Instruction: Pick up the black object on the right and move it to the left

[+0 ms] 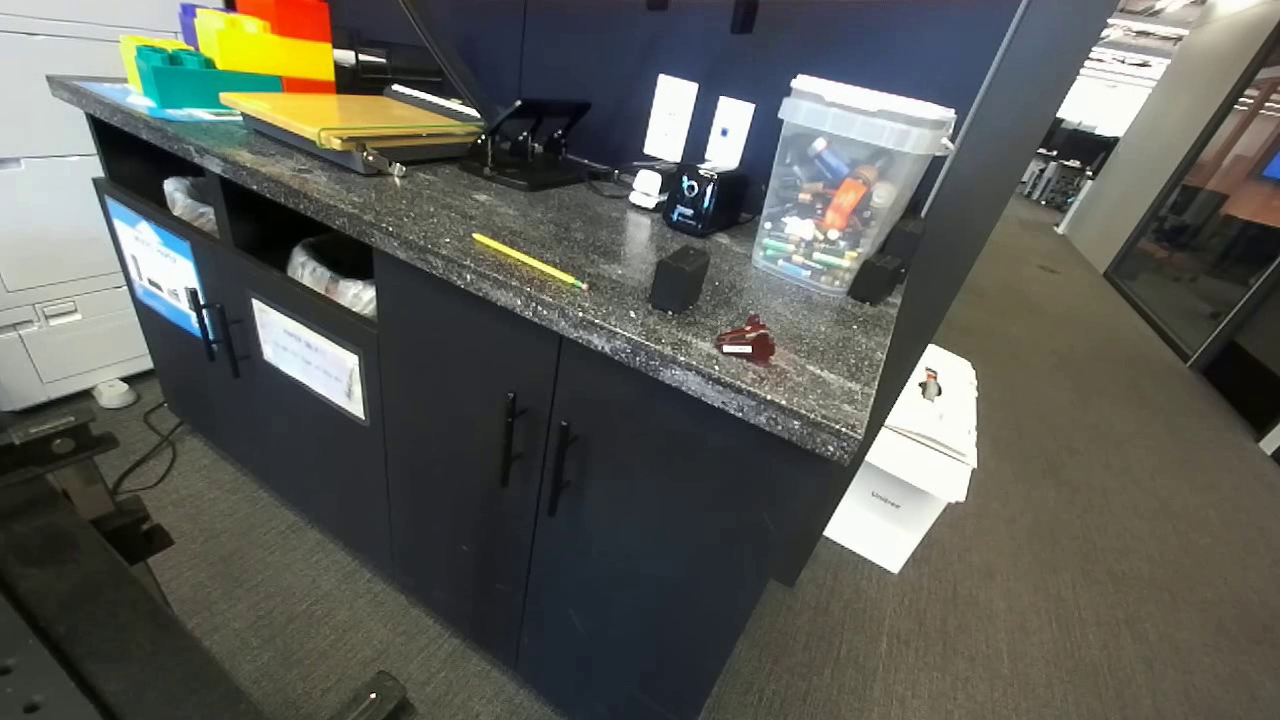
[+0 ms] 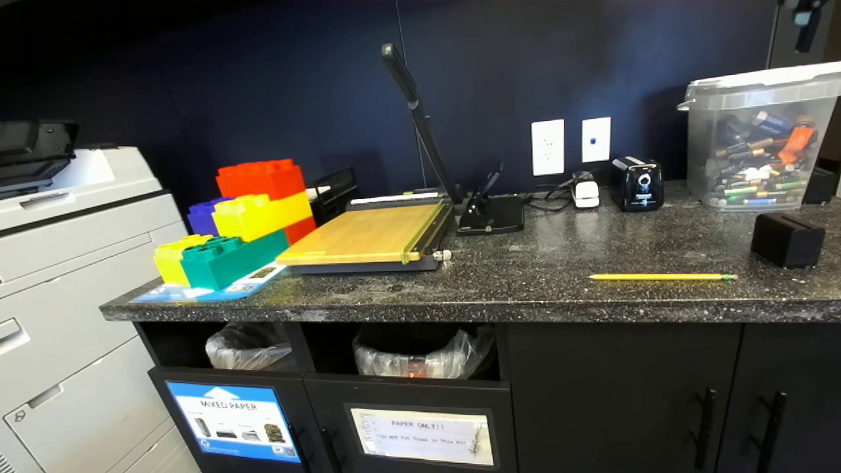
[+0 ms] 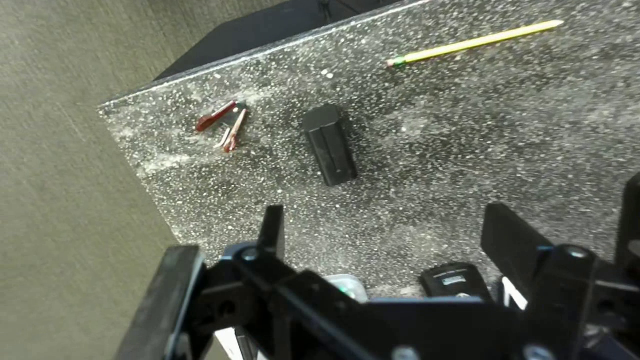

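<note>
In the wrist view, we hold the gripper (image 3: 386, 220), fingers (image 3: 507, 240) apart, presumably to straddle the black object (image 3: 330, 145), ungripped at the gripper's eleven o'clock.

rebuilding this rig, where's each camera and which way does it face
In an exterior view: high, slanting down over the counter; dark tips at top, perhaps jaws.
In an exterior view: lower, facing the counter nearly head-on; dark piece top right, perhaps jaws.
Wrist view: above the counter, facing down; open jaws at bottom.
Both exterior views share the pencil and black object.
</note>
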Robot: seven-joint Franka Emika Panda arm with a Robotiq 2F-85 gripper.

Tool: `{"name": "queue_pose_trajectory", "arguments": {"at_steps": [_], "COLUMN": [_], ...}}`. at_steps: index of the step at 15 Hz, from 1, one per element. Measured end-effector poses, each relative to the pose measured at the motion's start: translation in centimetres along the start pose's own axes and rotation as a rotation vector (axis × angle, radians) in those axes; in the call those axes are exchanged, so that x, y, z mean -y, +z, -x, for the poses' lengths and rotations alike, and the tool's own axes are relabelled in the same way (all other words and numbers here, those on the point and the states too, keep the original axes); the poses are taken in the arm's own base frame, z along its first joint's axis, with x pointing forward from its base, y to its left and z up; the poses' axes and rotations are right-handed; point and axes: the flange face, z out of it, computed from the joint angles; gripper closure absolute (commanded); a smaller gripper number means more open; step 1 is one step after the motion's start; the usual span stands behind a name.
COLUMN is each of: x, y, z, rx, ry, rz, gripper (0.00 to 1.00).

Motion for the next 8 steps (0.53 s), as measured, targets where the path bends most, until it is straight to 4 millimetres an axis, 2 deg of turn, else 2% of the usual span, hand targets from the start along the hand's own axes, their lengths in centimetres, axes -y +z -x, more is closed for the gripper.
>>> {"name": "queue_pose_trajectory", "arguments": {"at_steps": [4, 8], "x": [-1.2, -1.9], "y": [6.8, 13.0], "z": [-2.5, -3.6], "rx": [0.043, 0.110], "ry": [-0.005, 0.000], "rz": [0.085, 0.125], "gripper": [0.00, 0.00]}}
